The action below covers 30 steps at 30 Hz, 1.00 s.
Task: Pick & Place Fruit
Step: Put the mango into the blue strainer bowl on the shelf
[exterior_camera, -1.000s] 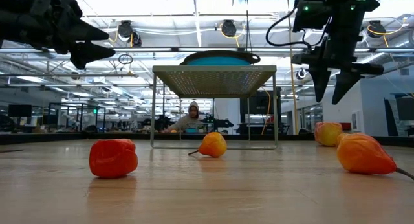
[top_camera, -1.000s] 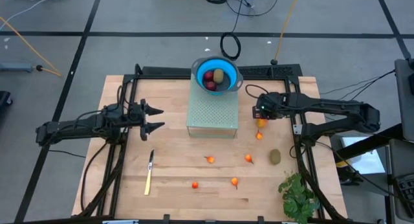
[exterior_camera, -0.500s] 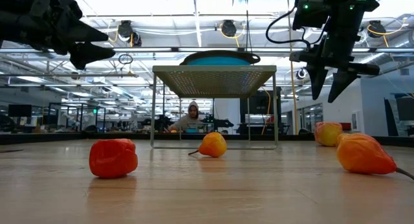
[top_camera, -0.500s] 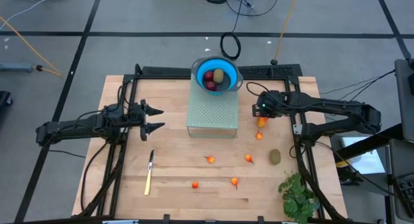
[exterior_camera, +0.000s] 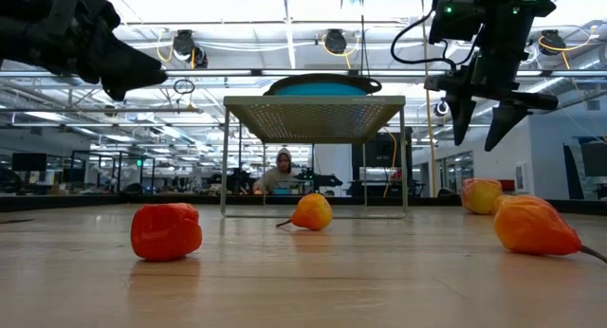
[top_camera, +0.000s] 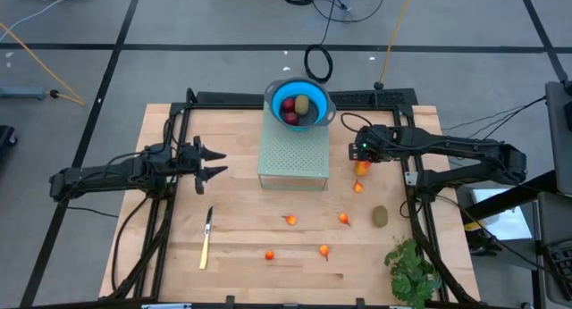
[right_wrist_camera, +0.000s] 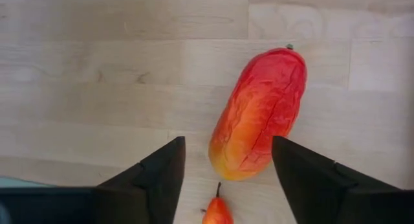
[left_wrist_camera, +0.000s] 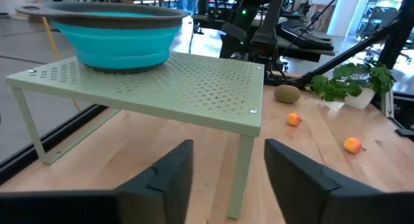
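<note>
Three fruits already sit in the blue bowl (top_camera: 299, 104) on the green rack (top_camera: 293, 157) as the right gripper (right_wrist_camera: 228, 179) hangs wide open and empty above the red-and-yellow piece (right_wrist_camera: 260, 112) on the table (top_camera: 241, 255); next it likely needs to descend and close. The left gripper (top_camera: 214, 162) waits open near the rack.

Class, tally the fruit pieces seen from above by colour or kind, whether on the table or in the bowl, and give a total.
Small orange pieces: 5
Dark red round pieces, in the bowl: 2
Olive ovals: 2
Long red-and-yellow piece: 1
Total: 10
</note>
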Motion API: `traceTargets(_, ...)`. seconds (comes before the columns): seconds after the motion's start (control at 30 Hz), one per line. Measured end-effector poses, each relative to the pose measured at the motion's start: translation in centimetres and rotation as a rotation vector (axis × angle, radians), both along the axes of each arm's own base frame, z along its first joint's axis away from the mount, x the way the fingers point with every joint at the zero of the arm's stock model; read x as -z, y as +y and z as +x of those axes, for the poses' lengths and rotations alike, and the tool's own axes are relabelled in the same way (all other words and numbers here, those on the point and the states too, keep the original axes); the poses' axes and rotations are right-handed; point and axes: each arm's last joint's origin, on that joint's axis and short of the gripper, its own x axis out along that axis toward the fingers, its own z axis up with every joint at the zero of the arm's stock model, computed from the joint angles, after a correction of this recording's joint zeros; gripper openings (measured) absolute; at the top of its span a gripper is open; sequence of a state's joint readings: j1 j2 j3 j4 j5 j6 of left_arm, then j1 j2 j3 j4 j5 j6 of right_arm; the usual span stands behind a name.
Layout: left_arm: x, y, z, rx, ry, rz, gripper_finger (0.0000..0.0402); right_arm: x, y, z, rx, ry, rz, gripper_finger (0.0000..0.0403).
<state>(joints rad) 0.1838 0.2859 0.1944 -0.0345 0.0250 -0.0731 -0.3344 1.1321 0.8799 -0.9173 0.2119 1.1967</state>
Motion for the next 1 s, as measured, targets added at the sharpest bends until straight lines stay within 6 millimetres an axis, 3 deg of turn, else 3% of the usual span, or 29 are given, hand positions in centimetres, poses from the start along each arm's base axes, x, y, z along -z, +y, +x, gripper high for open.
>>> traceTargets(0.33, 0.0, 0.0, 0.0, 0.002, 0.003, 0.023, 0.0104, 0.0, -0.1, 0.0, 0.006, 0.010, -0.026, 0.0328)
traceTargets(0.53, 0.0, 0.0, 0.0, 0.003, 0.003, 0.025, 0.0075, 1.6, 0.0, -0.4, 0.007, 0.035, -0.016, 0.0372)
traceTargets(0.87, 0.0, 0.0, 0.0, 0.002, 0.003, 0.022, 0.0008, 4.4, 0.1, -0.7, -0.017, 0.018, -0.036, 0.0399)
traceTargets(1.0, 0.0, 0.0, 0.0, 0.002, 0.003, 0.020, 0.0009, 5.4, 0.0, -1.0, -0.021, 0.036, -0.085, 0.0400)
